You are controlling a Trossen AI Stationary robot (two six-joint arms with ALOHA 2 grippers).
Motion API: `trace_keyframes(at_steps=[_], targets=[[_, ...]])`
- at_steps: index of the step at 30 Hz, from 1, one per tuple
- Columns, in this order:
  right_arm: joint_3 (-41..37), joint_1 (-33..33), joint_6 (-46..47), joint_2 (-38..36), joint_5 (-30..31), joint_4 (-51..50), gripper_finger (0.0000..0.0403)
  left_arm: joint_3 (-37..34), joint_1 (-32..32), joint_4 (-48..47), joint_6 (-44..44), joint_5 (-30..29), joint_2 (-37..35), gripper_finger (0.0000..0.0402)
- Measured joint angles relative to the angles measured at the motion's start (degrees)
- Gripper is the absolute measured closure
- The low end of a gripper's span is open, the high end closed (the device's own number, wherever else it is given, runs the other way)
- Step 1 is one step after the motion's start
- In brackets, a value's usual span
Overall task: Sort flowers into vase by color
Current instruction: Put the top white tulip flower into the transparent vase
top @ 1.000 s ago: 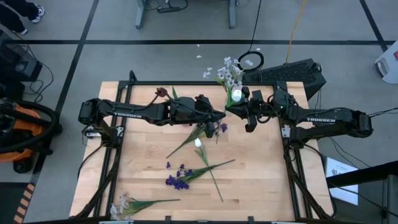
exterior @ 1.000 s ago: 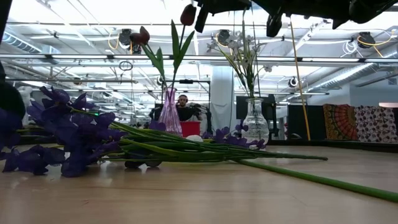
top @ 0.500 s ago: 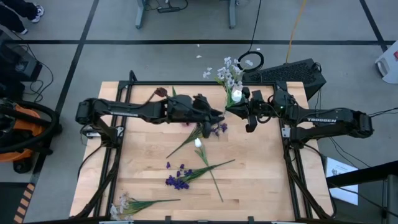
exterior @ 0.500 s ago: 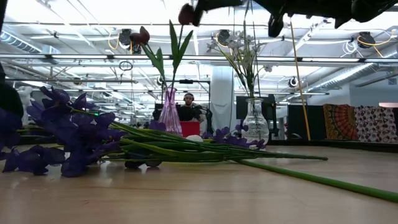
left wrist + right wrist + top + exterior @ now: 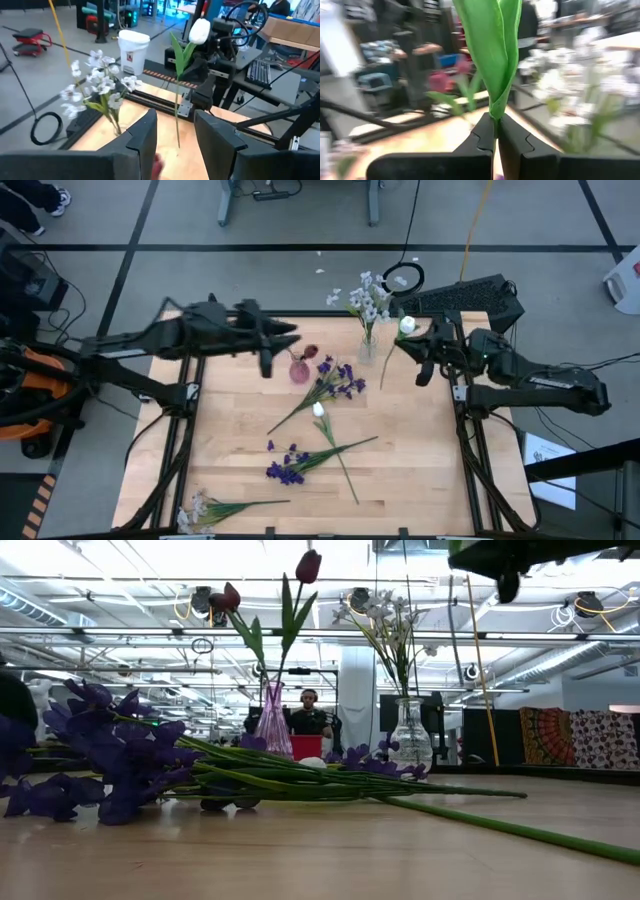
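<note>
My right gripper (image 5: 401, 342) is shut on a white tulip (image 5: 407, 326) just right of the clear vase (image 5: 367, 352), which holds sprays of tiny white blossoms (image 5: 368, 302). The pink vase (image 5: 299, 369) holds two dark red tulips (image 5: 308, 565). My left gripper (image 5: 288, 331) hovers open left of the pink vase, touching nothing. On the table lie two purple flowers (image 5: 340, 381) (image 5: 285, 471), another white tulip (image 5: 319, 410) and a white spray (image 5: 200, 510). My right gripper pinches the white tulip's green stem (image 5: 494, 119) between its two fingers, just below the leaves. The fingers come level from the table's right, across the stem. The tulip stands about upright, blossom (image 5: 200, 30) above and bare stem (image 5: 177, 120) hanging below, clear of the table.
A black frame rail (image 5: 300, 314) runs along the table's far edge behind the vases. A black case lies beyond the far right corner. Bare wood shows at the table's left and right (image 5: 420, 470). A person (image 5: 308, 718) is seen far behind the vases.
My left gripper has opened and let go of the white tulip, which my right gripper now holds, and has drawn back toward the table's left and far edge. My right gripper has carried the white tulip a little toward the right edge.
</note>
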Motion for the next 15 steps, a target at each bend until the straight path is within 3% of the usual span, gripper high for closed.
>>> trace_keyframes(at_steps=[6,9,15], targets=[[0.0,-0.1,-5.2,-1.2,10.1,-1.1,0.0403,-10.7,-1.5,0.9,-1.5,-2.9,-10.5,0.0265],[0.0,-0.9,-6.0,0.4,10.3,1.8,0.0403,-19.0,-2.6,4.5,-4.0,-6.2,-16.2,0.0265],[0.0,-2.9,-10.8,7.4,9.9,12.9,0.0402,-32.7,-4.3,13.1,-8.8,-7.4,-26.6,0.0265]])
